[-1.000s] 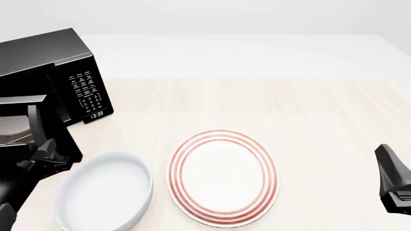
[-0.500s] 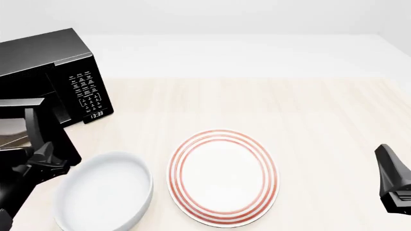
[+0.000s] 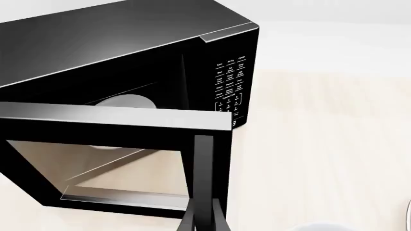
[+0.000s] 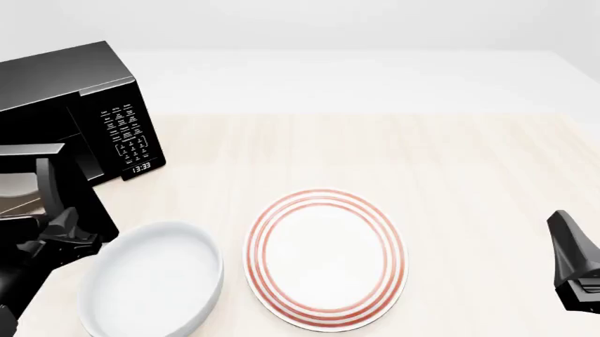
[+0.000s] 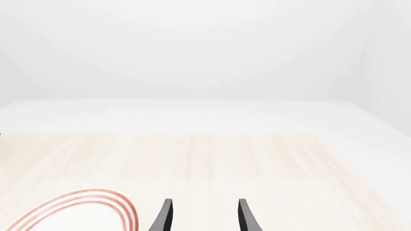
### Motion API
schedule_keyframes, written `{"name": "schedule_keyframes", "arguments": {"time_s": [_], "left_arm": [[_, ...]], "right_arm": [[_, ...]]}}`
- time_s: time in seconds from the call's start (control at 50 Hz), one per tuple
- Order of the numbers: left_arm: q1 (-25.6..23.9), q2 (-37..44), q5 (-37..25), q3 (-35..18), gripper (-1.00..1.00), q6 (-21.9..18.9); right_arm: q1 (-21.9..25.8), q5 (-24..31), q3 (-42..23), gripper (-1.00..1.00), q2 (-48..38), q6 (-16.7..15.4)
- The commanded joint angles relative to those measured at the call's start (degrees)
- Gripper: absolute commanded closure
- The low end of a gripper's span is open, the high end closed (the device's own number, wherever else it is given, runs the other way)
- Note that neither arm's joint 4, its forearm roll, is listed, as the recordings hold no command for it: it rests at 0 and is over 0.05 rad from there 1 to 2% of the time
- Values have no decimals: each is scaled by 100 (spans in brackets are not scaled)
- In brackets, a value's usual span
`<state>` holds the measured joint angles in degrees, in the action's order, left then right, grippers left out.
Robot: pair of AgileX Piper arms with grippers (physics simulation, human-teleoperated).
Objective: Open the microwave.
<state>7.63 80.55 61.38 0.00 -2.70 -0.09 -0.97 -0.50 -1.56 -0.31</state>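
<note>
Black microwave (image 3: 128,57) door (image 3: 115,159) stands swung well open, so opening looks nearly done; left claw (image 3: 204,219) pinches the door's handle, right claw (image 5: 203,216) spread, idle.

Microwave (image 4: 80,91): black casing, smooth semi-gloss top with soft sheen; keypad panel glossy black, white lettering. Its door (image 3: 115,159): dark glass, see-through and reflective, top edge looks like brushed grey metal. Turntable (image 3: 125,102): pale, smooth. Table (image 4: 450,182): light wood-grain top, matt, white matt at the far edge. Bowl (image 4: 150,281): white, smooth, ceramic-looking, slight gloss. Plate (image 4: 327,258): white with red rings, smooth. Right gripper (image 5: 204,219) fingers: black matt plastic look.
</note>
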Motion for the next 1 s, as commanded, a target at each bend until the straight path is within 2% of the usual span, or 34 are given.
{"name": "schedule_keyframes", "arguments": {"time_s": [0.02, 0.06, 0.08, 0.56, 0.66, 0.82, 1.0], "left_arm": [[-211, -237, 414, -278, 100, 51], [-195, -205, 436, -275, 100, 75], [-168, -201, 434, -272, -100, 100], [-22, -117, 445, -242, -100, 236], [-47, -390, 233, -229, -100, 238], [-25, -1250, -439, -173, -100, 179], [12, -1763, -775, -65, -100, 168]], "right_arm": [[-1, 0, 0, -100, 1, 1], [0, 0, 0, -100, 0, 0], [0, 0, 0, -100, -1, 0], [1, -1, 0, -100, -1, 0], [0, 0, 0, -100, -1, 1], [1, 0, 0, -100, 0, -2], [1, -1, 0, -100, -2, 0]]}}
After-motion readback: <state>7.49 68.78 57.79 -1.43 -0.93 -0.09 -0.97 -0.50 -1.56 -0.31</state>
